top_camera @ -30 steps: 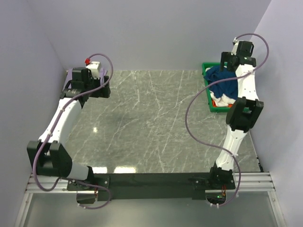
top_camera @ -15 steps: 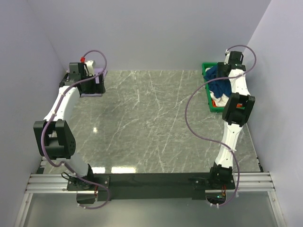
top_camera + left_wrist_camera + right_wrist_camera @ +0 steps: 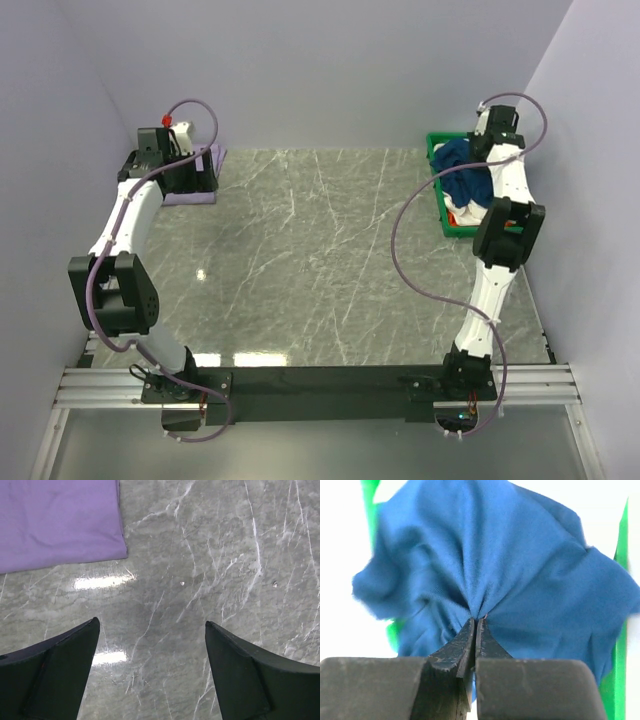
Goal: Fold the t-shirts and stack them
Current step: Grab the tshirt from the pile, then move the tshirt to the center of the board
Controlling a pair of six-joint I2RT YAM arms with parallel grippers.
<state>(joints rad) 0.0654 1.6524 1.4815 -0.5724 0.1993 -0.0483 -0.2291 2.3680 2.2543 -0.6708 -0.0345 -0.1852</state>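
Right hand (image 3: pixel 476 622) gripped a bunched fold of the blue shirt (image 3: pixel 530 575), judged soft and limp; left hand (image 3: pixel 152 625) stood open.

Left gripper (image 3: pixel 151 624) swung further into far-left corner, exposing lavender t-shirt (image 3: pixel 60 520). Right gripper (image 3: pixel 476 620) dropped lower over green bin (image 3: pixel 436 141); pinched navy t-shirt (image 3: pixel 462 160).

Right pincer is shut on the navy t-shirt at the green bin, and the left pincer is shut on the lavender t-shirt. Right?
Not quite. The left wrist view shows the left pincer open over bare table, with the lavender t-shirt lying beyond its fingertips, untouched. The right pincer is indeed shut on the navy t-shirt at the green bin.
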